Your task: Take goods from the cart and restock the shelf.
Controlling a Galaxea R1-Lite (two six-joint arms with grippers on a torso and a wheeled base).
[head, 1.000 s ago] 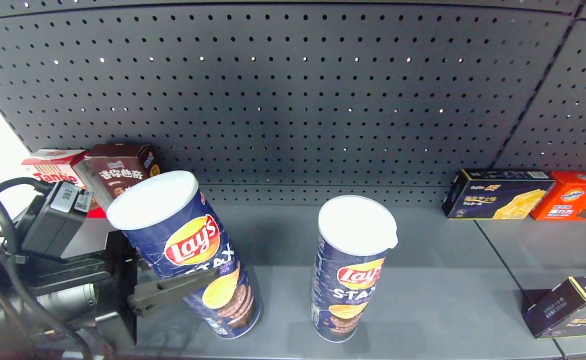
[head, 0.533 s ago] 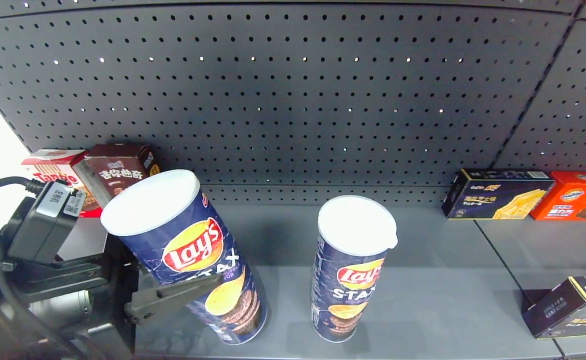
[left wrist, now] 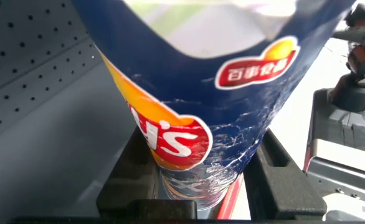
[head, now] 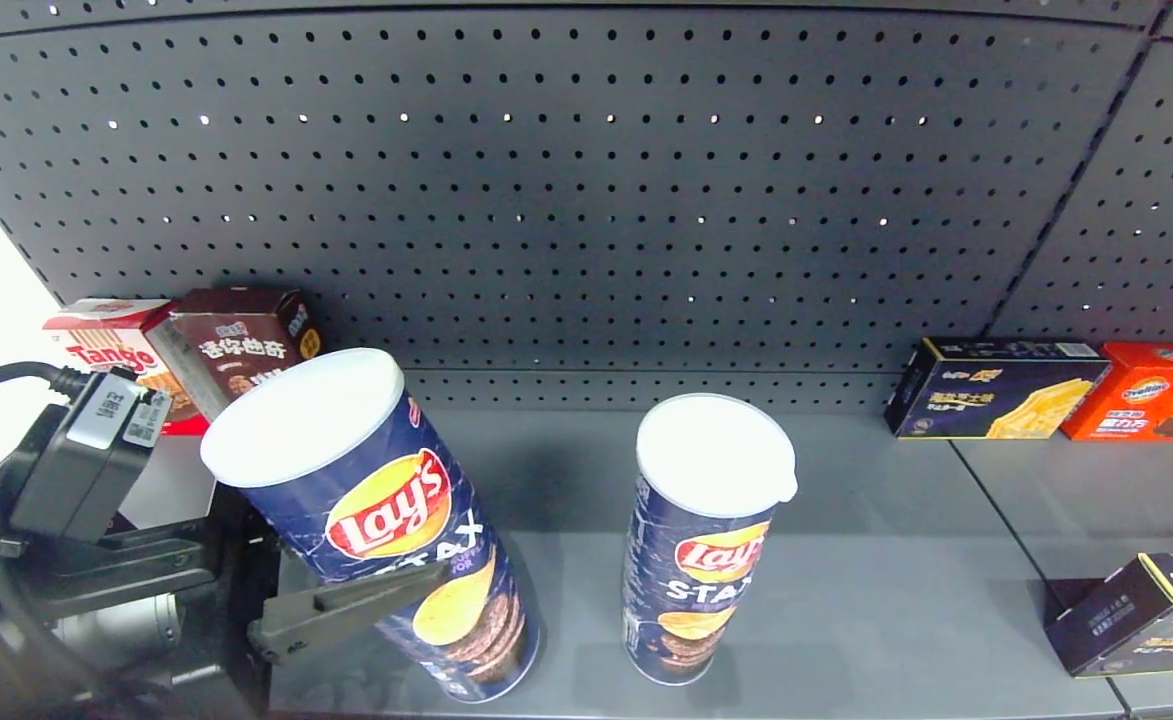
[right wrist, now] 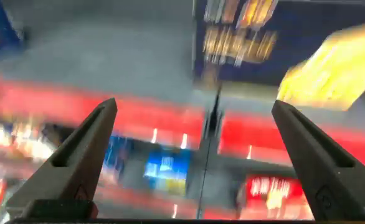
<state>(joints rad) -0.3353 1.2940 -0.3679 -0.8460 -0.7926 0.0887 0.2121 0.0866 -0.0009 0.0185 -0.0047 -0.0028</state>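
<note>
On my head feed the grey pegboard back panel (head: 586, 200) takes up most of the picture, and below it runs the grey shelf board (head: 846, 600) I am stocking. My left arm (head: 136, 575) comes in low at the left end of the shelf, and the left jaws are pinching the tilted chip can (head: 376, 520) around its lower half, with one dark finger (head: 346, 605) laid across the front of the tube. This can is dark blue with a white lid. It leans with its top toward my left and its base at the front edge of the board; I cannot tell whether the base touches the board. My left wrist feed shows the same can (left wrist: 201, 93) wedged between the two black jaws. The upright chip can (head: 701, 540), of the same kind, stands on the board just to the right, apart from the tilted one. At the back left a brown box (head: 236, 345) leans against a red and white box (head: 106, 335). At the back right a dark box with a yellow picture (head: 996, 390) sits beside an orange box (head: 1151, 392), and another dark box (head: 1136, 610) lies nearer the front right. On the right wrist feed the right jaws are spread wide, their grey fingers (right wrist: 76, 162) well apart with nothing between them, over a blurred background
</note>
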